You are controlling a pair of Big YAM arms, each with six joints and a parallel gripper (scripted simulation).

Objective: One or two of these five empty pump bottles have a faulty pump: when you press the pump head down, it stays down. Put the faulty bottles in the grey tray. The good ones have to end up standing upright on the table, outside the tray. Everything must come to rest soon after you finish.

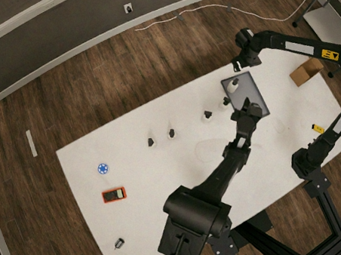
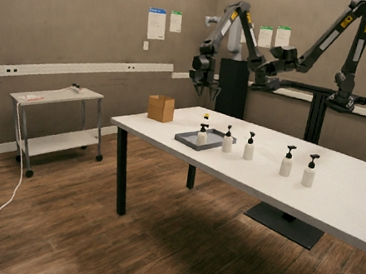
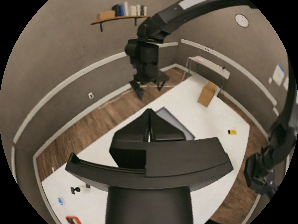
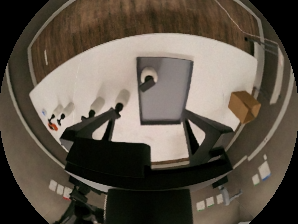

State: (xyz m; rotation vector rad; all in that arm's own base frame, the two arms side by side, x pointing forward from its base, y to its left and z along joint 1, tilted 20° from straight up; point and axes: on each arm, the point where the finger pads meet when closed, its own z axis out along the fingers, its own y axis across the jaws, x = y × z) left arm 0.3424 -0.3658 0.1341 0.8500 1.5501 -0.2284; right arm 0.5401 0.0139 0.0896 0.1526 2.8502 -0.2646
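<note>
Five white pump bottles with black heads are on the white table. One bottle stands upright in the grey tray, and it also shows in the side view and the right wrist view. The others stand in a row outside the tray: one right beside it, one a little further, and two more. My right gripper is open and empty, high above the tray's far end. My left gripper is shut and empty, high above the tray's near edge.
A cardboard box sits at the table's far end beyond the tray. A small yellow item lies near the right arm's base. A blue round object, an orange device and a small black object lie at the other end.
</note>
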